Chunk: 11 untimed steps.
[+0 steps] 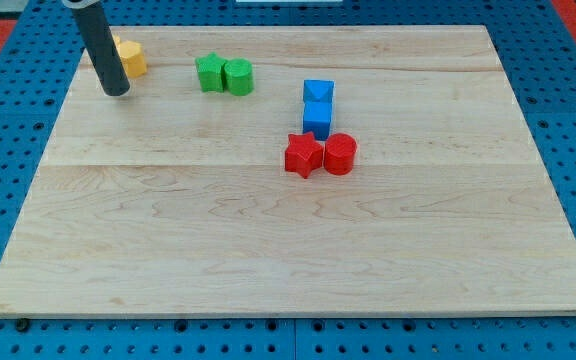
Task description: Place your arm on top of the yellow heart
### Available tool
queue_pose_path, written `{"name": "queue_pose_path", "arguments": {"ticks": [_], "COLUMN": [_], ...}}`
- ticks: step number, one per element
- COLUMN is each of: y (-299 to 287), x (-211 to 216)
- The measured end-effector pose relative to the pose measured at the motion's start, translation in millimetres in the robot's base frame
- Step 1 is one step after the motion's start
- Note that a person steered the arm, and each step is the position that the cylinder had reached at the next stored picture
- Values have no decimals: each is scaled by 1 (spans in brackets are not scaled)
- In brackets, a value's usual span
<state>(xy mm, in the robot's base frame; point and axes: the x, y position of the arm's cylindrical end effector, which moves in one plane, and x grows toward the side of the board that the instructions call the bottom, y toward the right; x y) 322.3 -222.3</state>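
Far left on the board [268,250]: yellow block [131,58], partly hidden, shape unclear. Rod's tip [116,92] rests just near-left of it, not touching; no jaws, holding nothing. Block looks light, rigid, likely slides easily; approach from above.

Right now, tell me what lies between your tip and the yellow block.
Nothing: in the camera view my tip sits just short of the yellow block, at its lower left on the wooden board, and the rod hides part of the block.
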Motion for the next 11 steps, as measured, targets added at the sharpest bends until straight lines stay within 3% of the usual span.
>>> {"name": "queue_pose_path", "arguments": {"ticks": [3,6,8,10,11], "y": [44,56,-25,-40,14], "x": [4,-85,-131,-89,-90]}}
